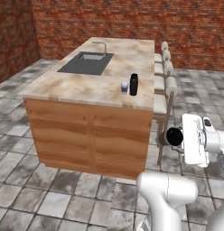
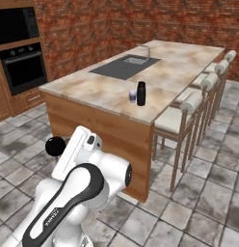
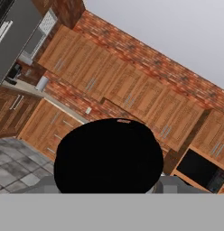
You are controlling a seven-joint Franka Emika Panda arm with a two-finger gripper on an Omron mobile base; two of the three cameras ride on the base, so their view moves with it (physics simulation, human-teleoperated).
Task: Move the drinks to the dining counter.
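A tall black bottle (image 1: 133, 84) stands upright on the dining counter (image 1: 77, 85), the long island at the centre of the left base view, close to the near right-hand edge of its beige marble surface. Just beside the bottle, on its left in both base views, stands a small white cup (image 1: 125, 88) with a dark-blue band; whether the two touch cannot be told.

The third drink, a dark coffee cup (image 1: 173, 136), sits in the jaws at the right of the left base view, lying sideways with its black lid toward the camera and a tan sleeve behind it. In the right base view it shows at the left middle as a black round shape (image 2: 56, 145) ahead of the white hand. In the hand view its black lid (image 3: 109, 158) bulks large at the bottom centre and hides the finger tips. The jaws stand wide apart, closed on this cup, which hangs off the island's near corner and lower than the marble top.

A dark inset sink (image 1: 86, 62) with a faucet (image 1: 102, 45) lies around the middle of the island's length. Padded stools (image 1: 166, 85) line the island's right side, between the held cup and the marble top. A black wall oven (image 2: 22, 65) stands at the upper left of the right base view. Wooden cabinets (image 3: 109, 85) on a brick wall cross the hand view.

No writing can be read on any drink.
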